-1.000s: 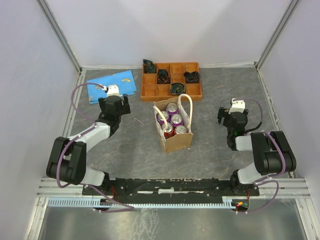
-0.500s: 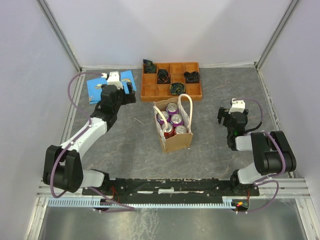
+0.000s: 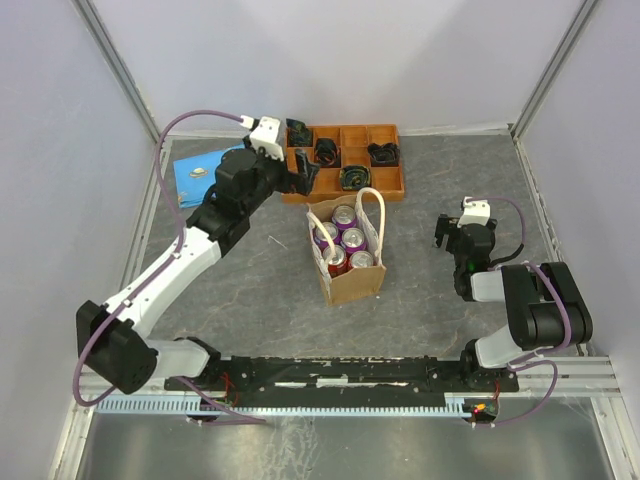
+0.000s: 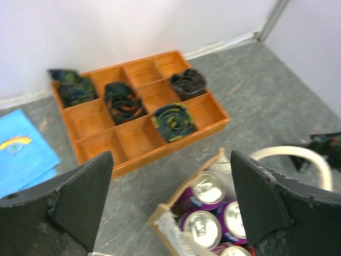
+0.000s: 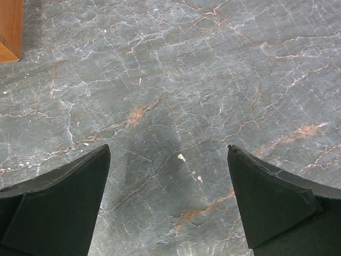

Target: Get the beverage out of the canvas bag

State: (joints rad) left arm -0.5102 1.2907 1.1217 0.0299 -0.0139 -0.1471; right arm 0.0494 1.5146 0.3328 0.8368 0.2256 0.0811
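The canvas bag (image 3: 355, 282), tan-brown with white loop handles, stands upright mid-table and holds several cans: purple ones (image 3: 345, 216) and red ones (image 3: 336, 260). In the left wrist view the bag's rim (image 4: 176, 213) and purple cans (image 4: 206, 190) show low between the fingers. My left gripper (image 3: 303, 177) is open and empty, raised behind and left of the bag, over the tray's front edge. My right gripper (image 3: 447, 232) is open and empty, low over bare table right of the bag; in the right wrist view (image 5: 168, 176) stone and a corner of the orange tray show.
An orange compartment tray (image 3: 298, 185) with rolled dark items (image 3: 383, 153) sits behind the bag; it also shows in the left wrist view (image 4: 136, 141). A blue booklet (image 3: 192, 178) lies back left. White walls enclose the table on three sides.
My left arm has lifted and swung right and back, from beside the blue booklet to above the tray's near edge. The right arm and the bag have not moved.
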